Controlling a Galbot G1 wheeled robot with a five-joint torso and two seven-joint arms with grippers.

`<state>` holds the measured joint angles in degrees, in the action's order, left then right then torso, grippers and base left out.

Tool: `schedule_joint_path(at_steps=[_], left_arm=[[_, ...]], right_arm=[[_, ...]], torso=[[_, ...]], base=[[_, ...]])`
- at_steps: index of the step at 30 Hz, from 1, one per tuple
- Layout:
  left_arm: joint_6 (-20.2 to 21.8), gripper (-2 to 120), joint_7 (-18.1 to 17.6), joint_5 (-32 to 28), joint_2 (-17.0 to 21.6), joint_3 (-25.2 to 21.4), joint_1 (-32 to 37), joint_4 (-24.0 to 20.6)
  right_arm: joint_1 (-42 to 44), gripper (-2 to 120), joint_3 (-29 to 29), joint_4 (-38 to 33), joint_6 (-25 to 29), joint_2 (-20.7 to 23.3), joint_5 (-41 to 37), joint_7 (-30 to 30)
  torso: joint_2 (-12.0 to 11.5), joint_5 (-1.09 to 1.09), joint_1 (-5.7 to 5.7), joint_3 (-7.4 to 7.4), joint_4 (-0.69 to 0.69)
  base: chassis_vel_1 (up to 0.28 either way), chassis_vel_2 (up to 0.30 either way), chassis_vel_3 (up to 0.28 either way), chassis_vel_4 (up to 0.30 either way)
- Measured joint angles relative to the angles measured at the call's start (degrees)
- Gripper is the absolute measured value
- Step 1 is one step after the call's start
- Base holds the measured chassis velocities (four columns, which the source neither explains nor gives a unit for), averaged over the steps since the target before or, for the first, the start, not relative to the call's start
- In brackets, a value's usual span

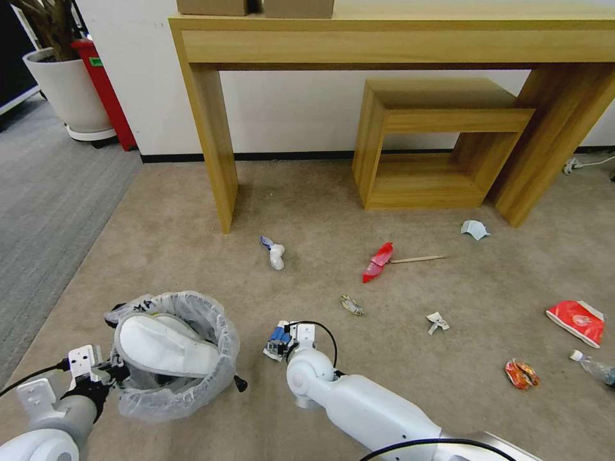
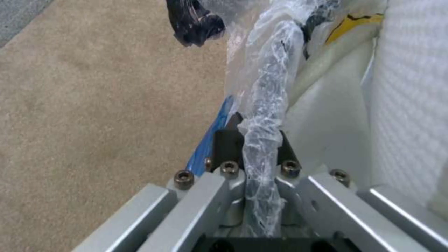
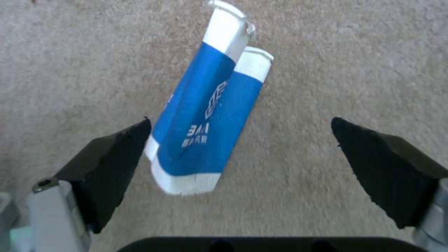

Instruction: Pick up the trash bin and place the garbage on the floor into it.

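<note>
The left hand (image 2: 261, 154) is clenching the bag-covered rim of the trash bin (image 1: 186, 384), which is sitting at the robot's left side with a white slippers (image 1: 168, 347) piece lying inside. The right hand (image 3: 240, 147) is hanging spread apart over the blue-white carton (image 3: 210, 115), with neither pad touching it. The carton is lying flat on the floor (image 1: 192, 256). Farther away, red wrappers (image 1: 378, 261), a wooden stick (image 1: 418, 259), a pale blue mask (image 1: 475, 228), an orange packet (image 1: 521, 374) and a clear bottle (image 1: 596, 367) are lying scattered on the carpet.
</note>
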<state>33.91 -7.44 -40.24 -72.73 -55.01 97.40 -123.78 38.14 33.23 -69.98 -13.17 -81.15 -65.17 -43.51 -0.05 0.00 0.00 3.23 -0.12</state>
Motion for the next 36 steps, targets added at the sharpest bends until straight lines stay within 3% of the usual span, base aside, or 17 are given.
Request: schedule_joint_path(at_steps=[10,17,23,26,34,36], left_arm=[[-0.5,0,0.7,-0.8,0.4,-0.1,0.9,-1.6],[-1.2,0,1.3,-1.0,0.8,0.1,1.1,-2.0],[-1.5,0,1.7,-1.0,0.7,0.2,1.1,-2.0],[-1.6,0,1.8,-1.0,0.6,0.4,0.8,-1.9],[-1.6,0,1.7,-1.0,0.4,0.8,-0.1,-1.1],[-1.6,0,1.7,-1.0,0.4,0.7,-0.2,-0.9]], right_arm=[[-0.6,83,1.4,8.1,2.8,-4.0,3.3,3.2],[-0.8,58,2.5,12.2,5.2,-6.7,5.8,5.3],[-0.9,41,3.0,12.6,5.8,-6.6,6.6,5.7],[-0.7,25,3.1,12.4,6.3,-5.5,7.2,5.9],[0.5,0,3.2,11.6,7.7,-3.0,8.7,7.2],[0.7,0,3.1,10.9,8.0,-2.3,8.9,7.4]], torso=[[0.0,0.00,0.00,0.00,0.00],[0.0,0.00,0.00,0.00,0.00],[0.0,0.00,0.00,0.00,0.00],[0.0,0.00,0.00,0.00,0.00],[0.0,0.02,0.00,0.00,0.00],[0.0,0.02,0.00,0.00,0.00]], base=[[0.000,0.000,0.000,0.000],[0.000,0.000,0.000,0.000],[0.000,0.000,0.000,0.000],[0.000,0.000,0.000,0.000],[0.000,0.000,0.000,0.000],[0.000,0.000,0.000,0.000]])
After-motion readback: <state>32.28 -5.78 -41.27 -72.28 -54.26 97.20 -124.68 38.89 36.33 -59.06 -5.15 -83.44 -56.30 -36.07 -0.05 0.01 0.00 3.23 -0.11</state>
